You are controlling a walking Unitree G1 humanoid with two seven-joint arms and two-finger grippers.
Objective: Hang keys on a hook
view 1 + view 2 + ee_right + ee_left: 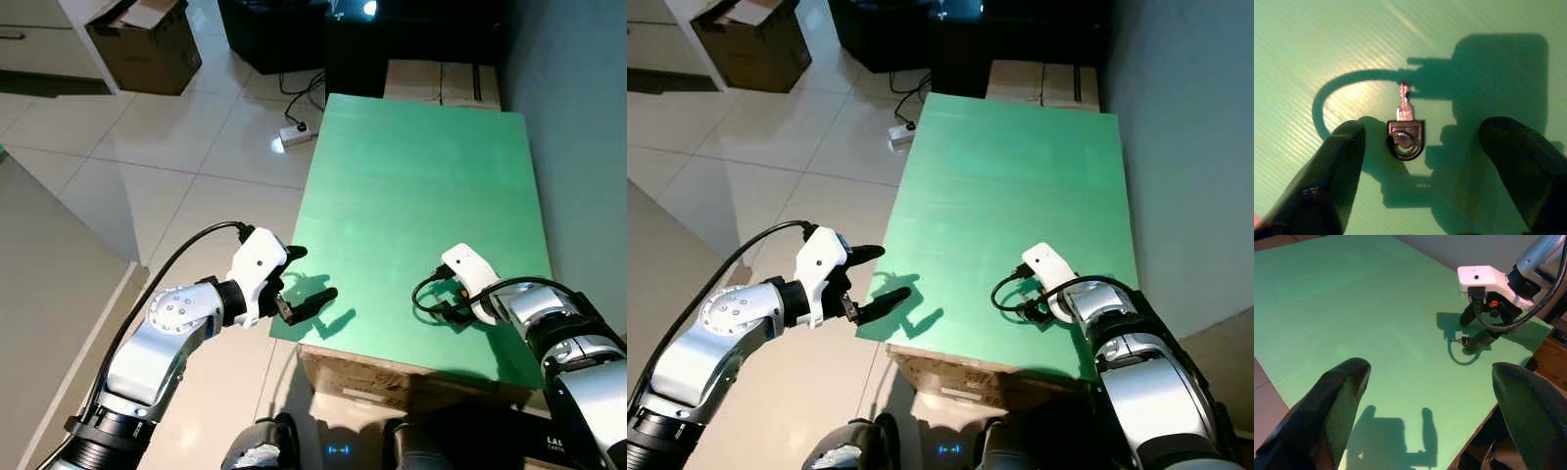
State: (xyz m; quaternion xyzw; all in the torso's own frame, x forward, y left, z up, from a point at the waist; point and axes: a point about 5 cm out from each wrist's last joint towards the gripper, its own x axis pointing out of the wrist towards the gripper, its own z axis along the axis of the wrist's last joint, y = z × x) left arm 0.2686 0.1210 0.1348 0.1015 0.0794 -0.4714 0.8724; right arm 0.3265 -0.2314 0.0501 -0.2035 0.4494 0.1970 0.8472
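green table (421, 176) | left gripper (312, 284) open at edge | right gripper (453, 305) down on top

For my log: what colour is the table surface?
Green flat table surface, best in left eye view.

Pretty ordinary room: glossy pale tile floor (147, 147) that bounces back a lot of light, and a grey-blue wall (578, 127) running along the right side. In the middle sits a green board (421, 186) used as a tabletop, resting on cardboard boxes (441, 83). An open brown cardboard box (147, 44) stands top left beside a white cabinet (39, 39). There's a white power strip (294, 135) with black cables on the floor, and dark furniture (284, 34) at the back.
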